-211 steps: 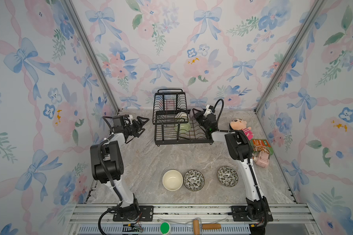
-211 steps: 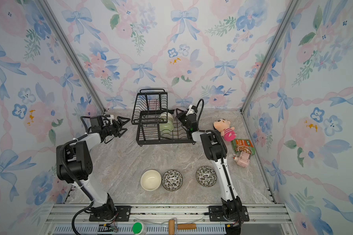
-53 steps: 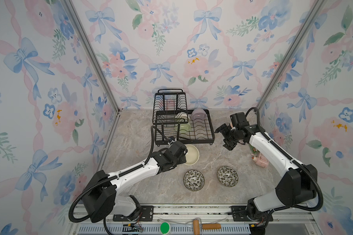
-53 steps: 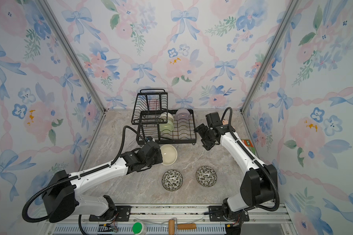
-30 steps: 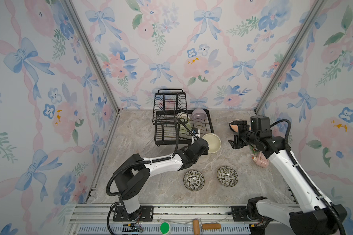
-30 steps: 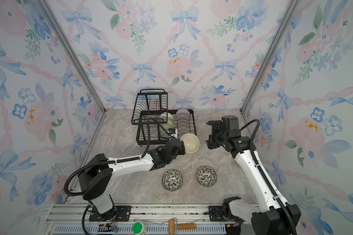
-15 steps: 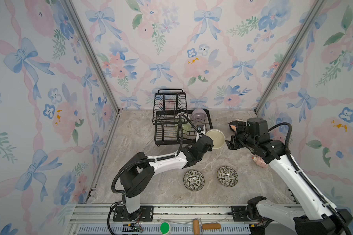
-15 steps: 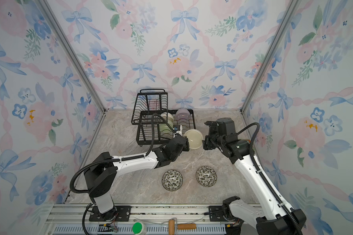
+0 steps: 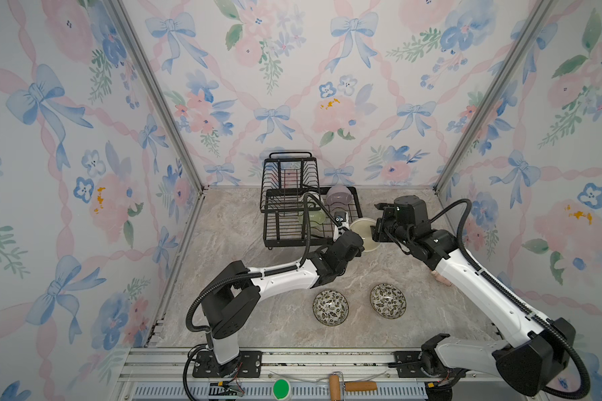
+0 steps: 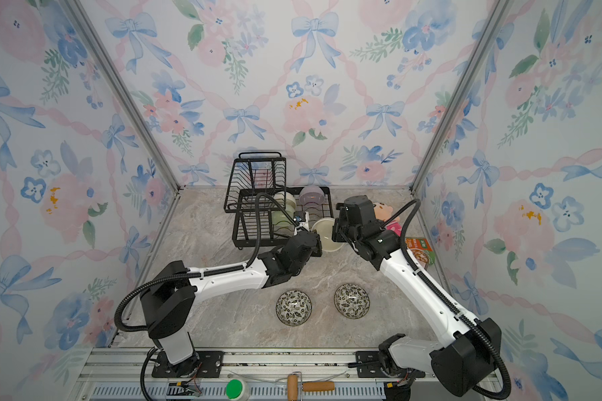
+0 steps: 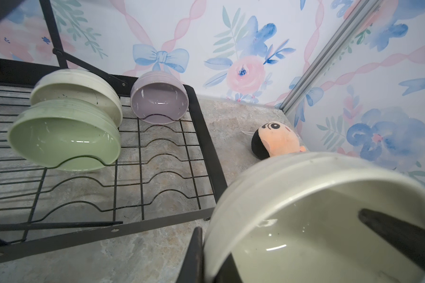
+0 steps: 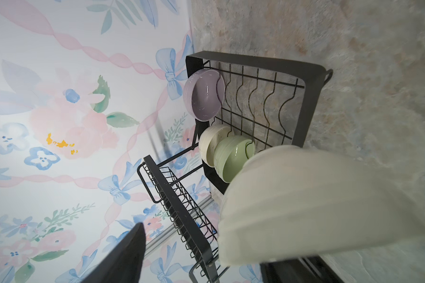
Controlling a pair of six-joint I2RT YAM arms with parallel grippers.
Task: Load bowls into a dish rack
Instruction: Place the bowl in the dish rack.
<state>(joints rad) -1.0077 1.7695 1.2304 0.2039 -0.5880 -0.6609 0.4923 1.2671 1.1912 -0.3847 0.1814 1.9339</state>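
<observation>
cream bowl (image 9: 366, 239) aloft at 4 o'clock of the dish rack (image 11: 205, 137) | left gripper (image 9: 357, 243) pinching its rim | right gripper (image 9: 376, 231) jaws spread around it, one finger (image 12: 125, 254) clear | looks light, rigid, slick, chippable; grip rim wall

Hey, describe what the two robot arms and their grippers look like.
The left arm and right arm are white tubes linked by chunky black joints, each trailed by a black ribbed cable. The left gripper and right gripper are black with flat, tapering fingers. Any markings are too small to read.
</observation>
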